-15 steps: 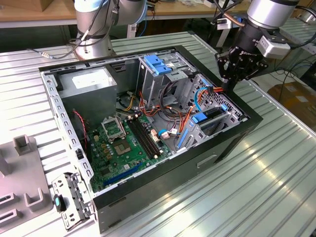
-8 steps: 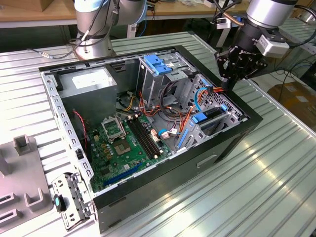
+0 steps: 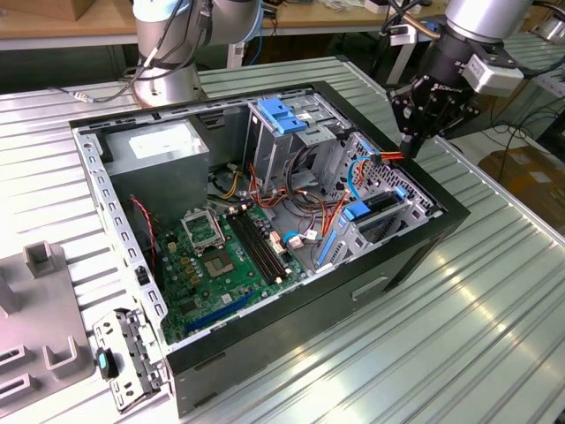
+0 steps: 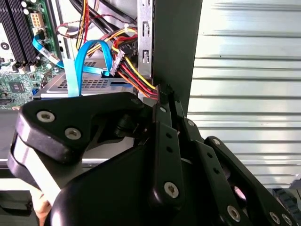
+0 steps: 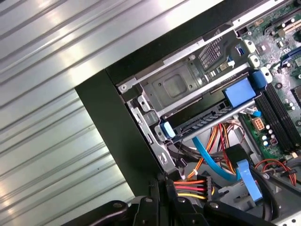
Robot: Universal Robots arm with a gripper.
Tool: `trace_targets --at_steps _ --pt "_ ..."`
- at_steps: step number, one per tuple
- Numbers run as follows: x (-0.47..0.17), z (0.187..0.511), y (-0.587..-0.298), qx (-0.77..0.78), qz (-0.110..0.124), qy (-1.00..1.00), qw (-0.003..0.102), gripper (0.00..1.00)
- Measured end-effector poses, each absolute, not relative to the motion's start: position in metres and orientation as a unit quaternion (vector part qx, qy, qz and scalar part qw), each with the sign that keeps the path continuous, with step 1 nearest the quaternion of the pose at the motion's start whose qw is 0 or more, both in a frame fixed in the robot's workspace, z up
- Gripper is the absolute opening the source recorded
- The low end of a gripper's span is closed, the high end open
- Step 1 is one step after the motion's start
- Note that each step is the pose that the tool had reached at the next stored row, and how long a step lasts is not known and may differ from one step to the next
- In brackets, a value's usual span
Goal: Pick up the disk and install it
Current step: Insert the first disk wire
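The disk lies flat in the lower drive bay at the corner of the open computer case on the exterior view's right, its blue side rails showing. A light blue data cable curves over the disk in the second wrist view. My gripper hangs just above the case's wall beside that bay. Its black fingers are shut together in both wrist views. The tips grip a bundle of red, yellow, orange and black power wires, apart from the disk.
Inside the case are a grey power-supply box, a tall metal cage with a blue top and the green motherboard. The arm's base stands behind the case. Grey fixtures sit on the ribbed metal table.
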State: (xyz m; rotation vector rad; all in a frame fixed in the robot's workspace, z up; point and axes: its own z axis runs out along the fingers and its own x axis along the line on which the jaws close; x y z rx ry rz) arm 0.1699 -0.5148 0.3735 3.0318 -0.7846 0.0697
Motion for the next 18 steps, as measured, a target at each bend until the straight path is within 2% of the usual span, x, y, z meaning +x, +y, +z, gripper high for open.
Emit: trace_targets --at_steps 18 --pt "0.1638 0.3726 -0.5148 0.950 0.022 -0.312 0.007 0.17"
